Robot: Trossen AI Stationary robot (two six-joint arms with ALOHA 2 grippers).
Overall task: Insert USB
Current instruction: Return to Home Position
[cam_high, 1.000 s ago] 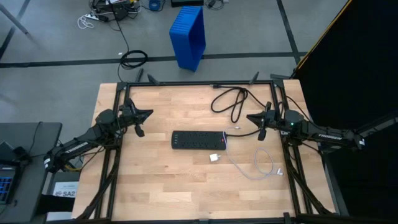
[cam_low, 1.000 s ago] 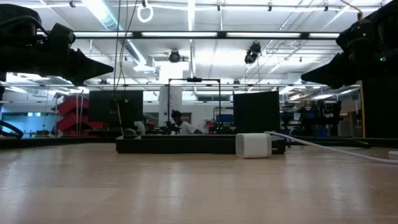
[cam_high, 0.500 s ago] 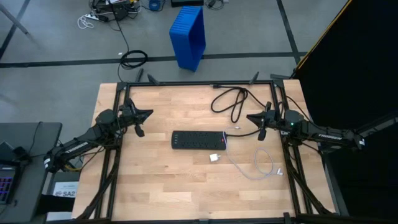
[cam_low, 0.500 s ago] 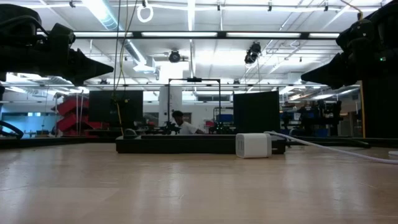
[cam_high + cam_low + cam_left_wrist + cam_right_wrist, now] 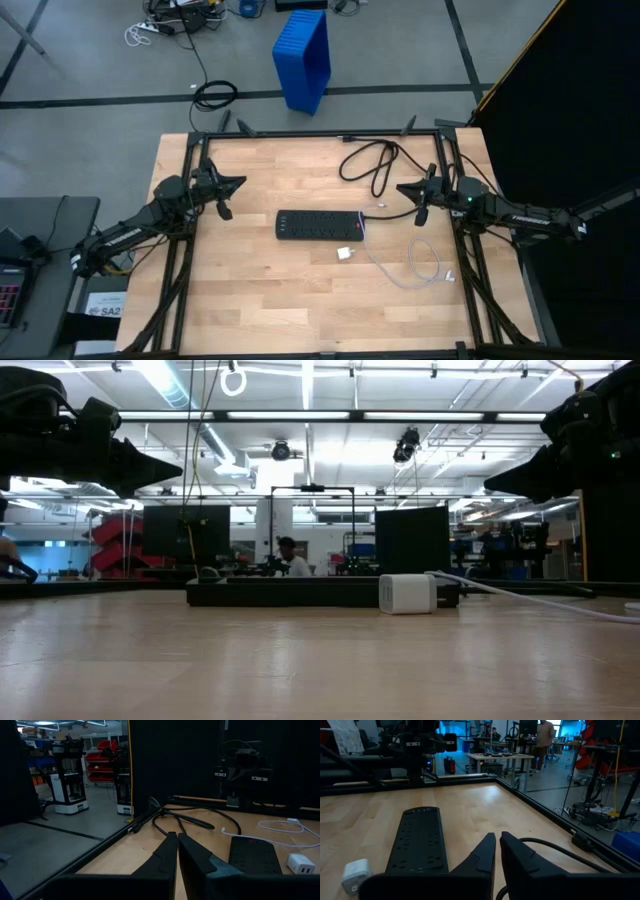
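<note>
The thin, white-translucent USB cable lies loosely looped on the wooden worktop, right of the long black power strip. Left gripper and right gripper hover at opposite sides, fingers pressed together.

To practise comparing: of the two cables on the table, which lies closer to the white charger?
The thin white cable, looped beside the charger; the thick black cord lies beyond the power strip.
</note>
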